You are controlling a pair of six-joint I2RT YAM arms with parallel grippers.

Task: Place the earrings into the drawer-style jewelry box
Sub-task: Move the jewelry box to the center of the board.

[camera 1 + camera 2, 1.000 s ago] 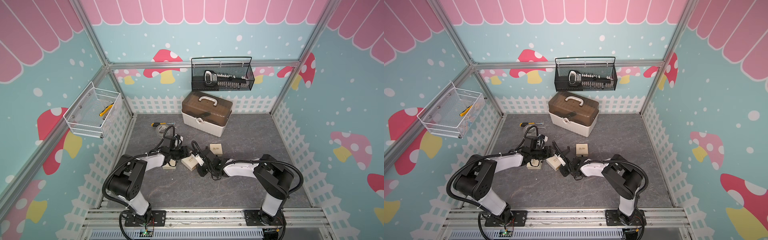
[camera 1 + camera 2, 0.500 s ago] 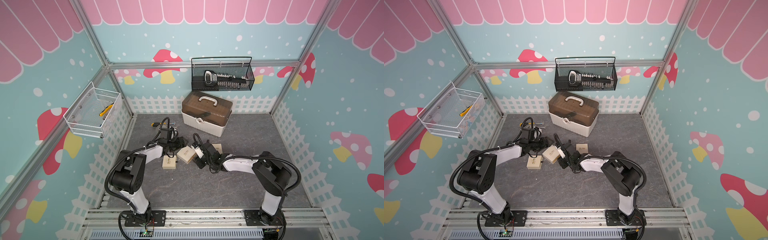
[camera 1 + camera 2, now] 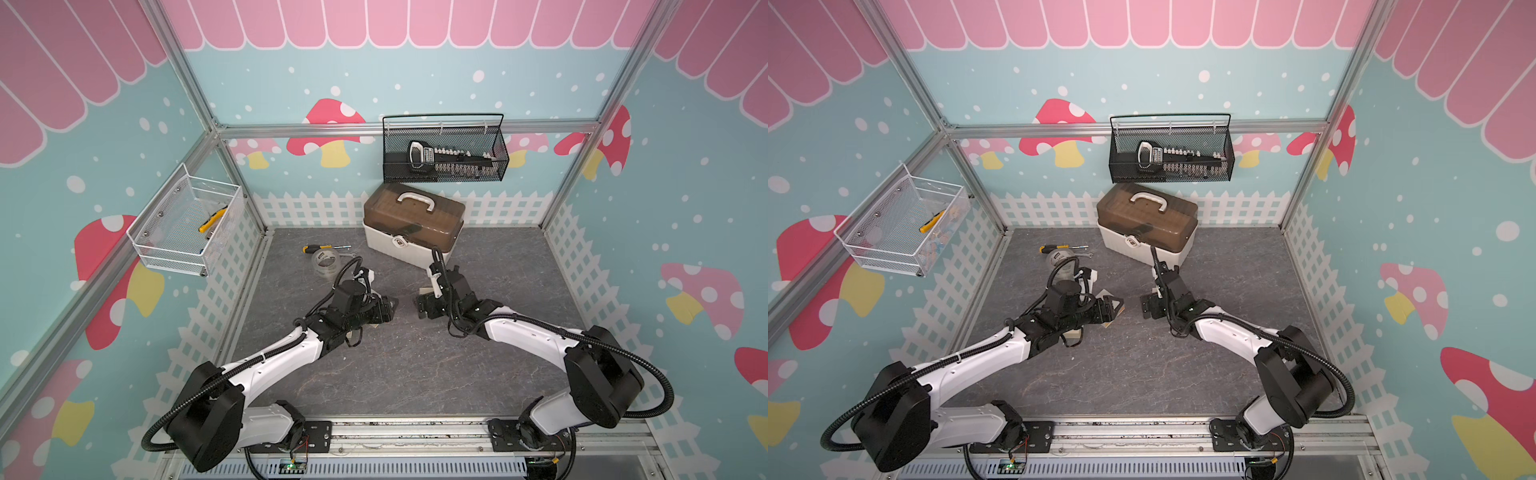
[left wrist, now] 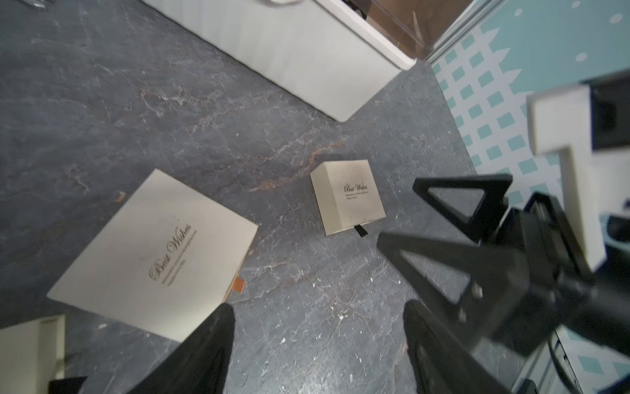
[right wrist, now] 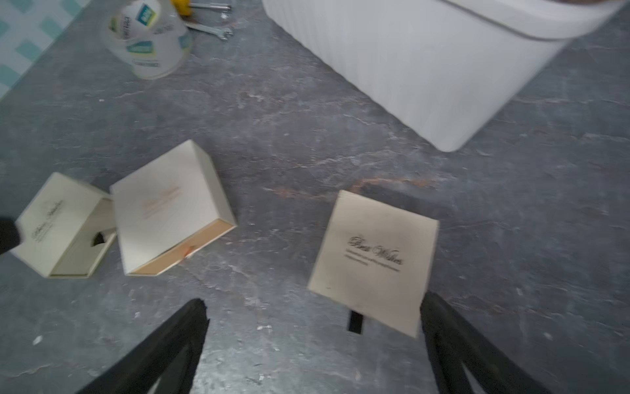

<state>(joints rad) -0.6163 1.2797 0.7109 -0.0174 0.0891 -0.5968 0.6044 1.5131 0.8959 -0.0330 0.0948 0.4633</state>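
Three cream "Best Wishes" drawer boxes lie on the dark floor. A small one [image 5: 371, 262] [image 4: 351, 196] with a black pull tab sits just ahead of my right gripper [image 5: 313, 300] [image 3: 420, 306], which is open and empty. A larger one with an orange drawer [image 5: 170, 208] [image 4: 153, 252] lies beside my left gripper [image 4: 318, 310] [image 3: 390, 309], also open and empty. The third box [image 5: 61, 225] stands open at one end. Tiny pale specks [image 4: 340, 316] dot the floor between the left fingers; I cannot tell whether they are the earrings.
A white toolbox with a brown lid [image 3: 413, 226] stands at the back. A tape roll [image 3: 326, 262] and a screwdriver [image 3: 320, 248] lie back left. A black wire basket [image 3: 444, 149] and a white one [image 3: 187, 224] hang on the walls.
The right gripper has gone from shut to open and the left has opened wider. Both wrists have lifted and drawn apart from the boxes, with bare floor now between them.
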